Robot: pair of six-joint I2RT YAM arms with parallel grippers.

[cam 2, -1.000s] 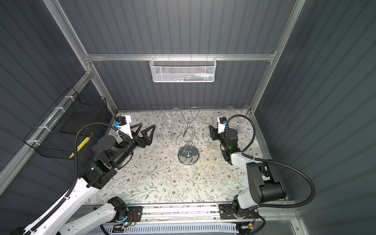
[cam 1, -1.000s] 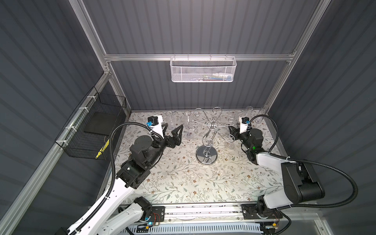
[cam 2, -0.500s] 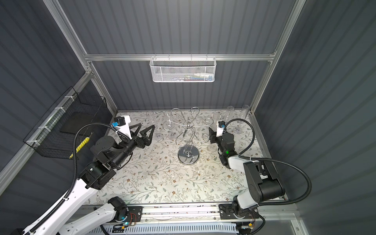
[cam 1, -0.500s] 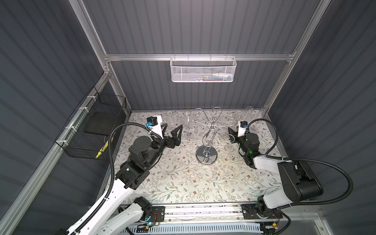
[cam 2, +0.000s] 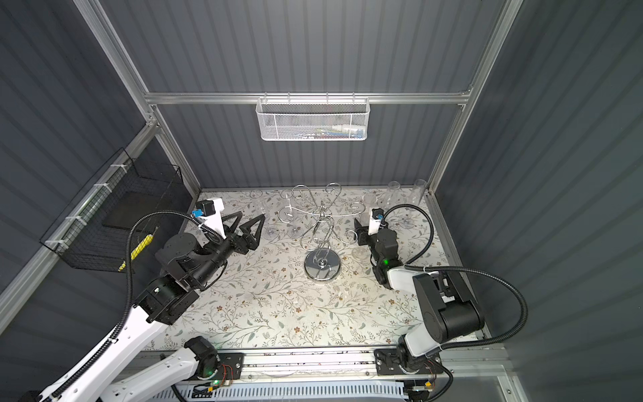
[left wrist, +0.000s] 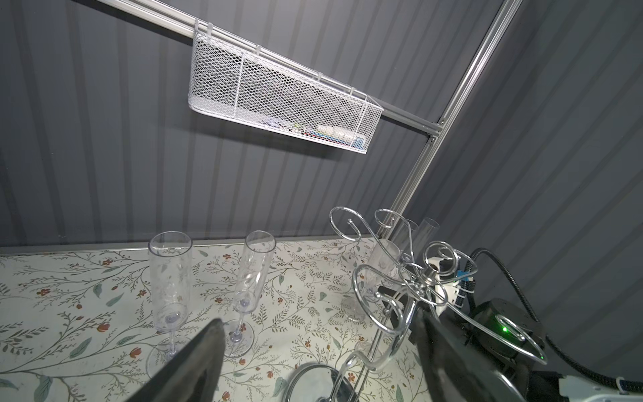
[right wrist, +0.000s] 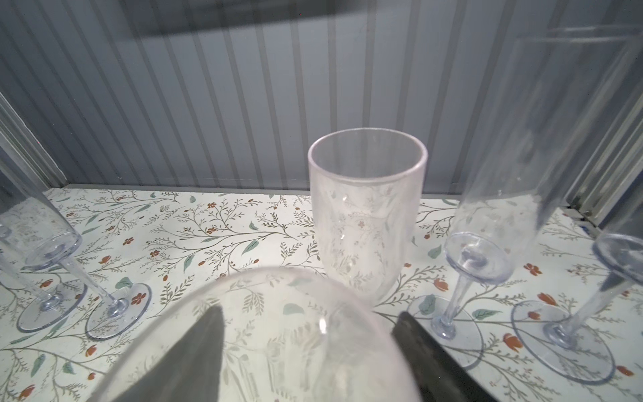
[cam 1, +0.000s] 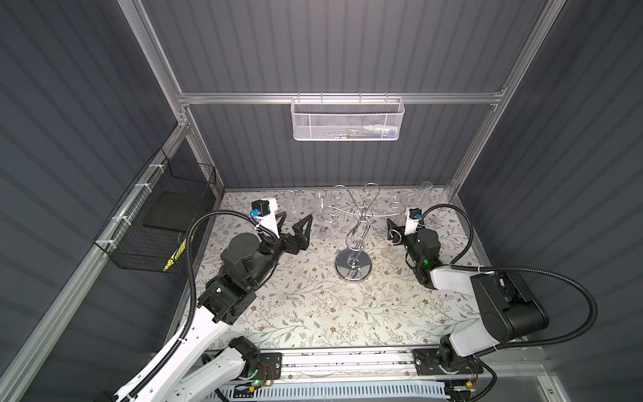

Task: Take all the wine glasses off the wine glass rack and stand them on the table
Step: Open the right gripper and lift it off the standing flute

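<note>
The chrome wine glass rack (cam 1: 353, 267) (cam 2: 322, 267) stands mid-table on its mirror disc base, and its scroll arms (left wrist: 382, 302) look bare. A clear wine glass (right wrist: 264, 313) stands upright right of the rack, faint in a top view (cam 1: 388, 251). My right gripper (cam 1: 393, 231) (cam 2: 359, 234) (right wrist: 309, 344) is open, one finger on each side of that glass. I cannot tell whether either finger touches it. My left gripper (cam 1: 295, 218) (cam 2: 251, 215) (left wrist: 316, 348) hovers left of the rack, open and empty.
Two clear flutes (cam 1: 290, 205) (cam 1: 320, 210) stand at the back left. Two more flutes (cam 1: 425, 195) (cam 1: 449, 190) and a wider glass (right wrist: 365, 215) stand at the back right. A white mesh basket (cam 1: 348, 118) hangs on the back rail, a black wire basket (cam 1: 163, 215) on the left wall.
My right gripper came down a little toward the table with the glass, then its jaws widened. The left arm has not moved.
</note>
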